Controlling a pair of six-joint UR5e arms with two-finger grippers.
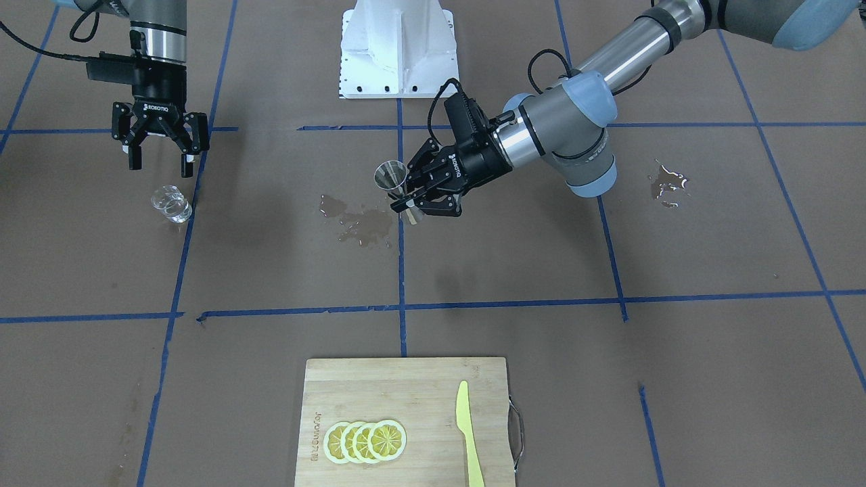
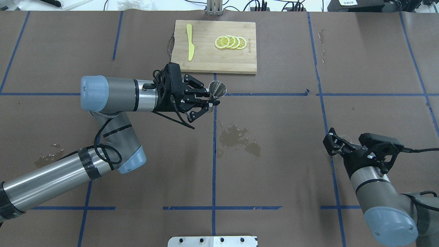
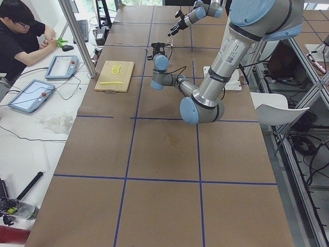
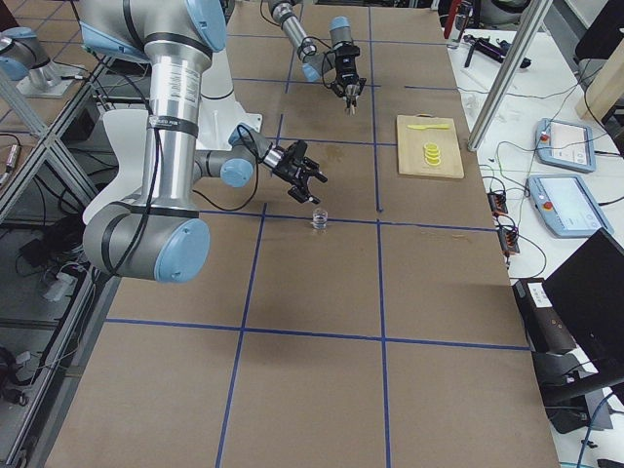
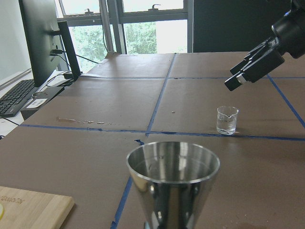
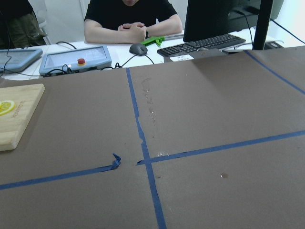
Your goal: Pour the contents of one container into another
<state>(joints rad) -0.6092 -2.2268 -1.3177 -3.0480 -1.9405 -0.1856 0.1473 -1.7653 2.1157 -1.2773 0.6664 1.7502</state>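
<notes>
metal cup is hanging upright just off the cutting board's robot-side edge | left gripper is pinching its narrow waist | small glass is sitting well away from the board | right gripper is hovering near it, fingers spread

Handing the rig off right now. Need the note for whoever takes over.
Left pincer: shut on the steel jigger, held upright near the table centre.
Right pincer: open, empty, above the small glass beaker, not touching it.
Done: jigger gripped. Wet patches on the paper.
Left: grip the beaker with the right pincer, bring it across to the jigger and pour. The jigger's contents can't be judged.
</notes>
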